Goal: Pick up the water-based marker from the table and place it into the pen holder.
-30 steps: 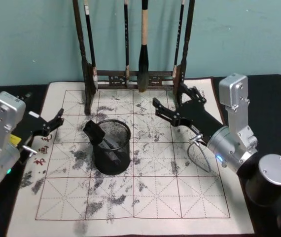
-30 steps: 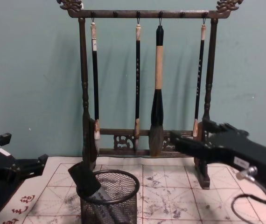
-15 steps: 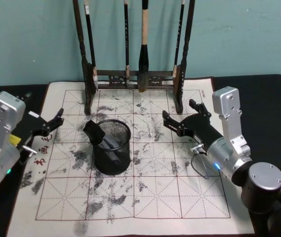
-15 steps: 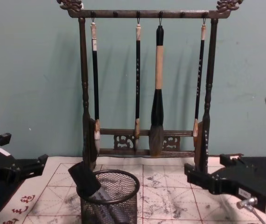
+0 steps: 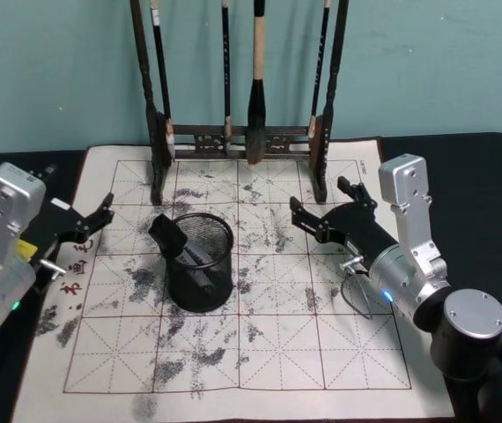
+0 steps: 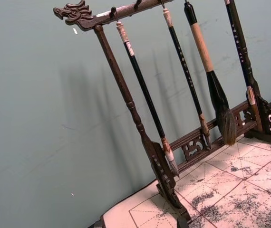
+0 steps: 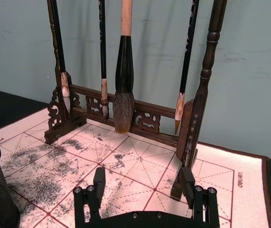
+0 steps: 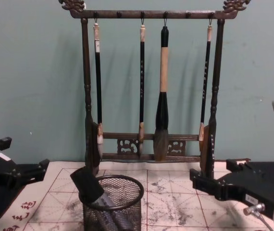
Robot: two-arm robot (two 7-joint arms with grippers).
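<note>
Left gripper (image 5: 92,220) parked left of the pen holder (image 5: 199,263), well apart, fingers spread with nothing between. Marker (image 5: 173,240) already inside that black mesh cup, dark capped end leaning out over the left rim, also visible from the chest camera (image 8: 90,185). Likely light, rigid and smooth-barrelled; if regrasped, best pinched across the exposed upper end. Behind the holder, wooden brush rack (image 5: 157,132) with 4 hanging brushes. Right gripper (image 5: 328,211) right of the holder, near the rack's right foot, jaws apart and empty above the calligraphy mat (image 5: 277,344). Placement apparently complete.
</note>
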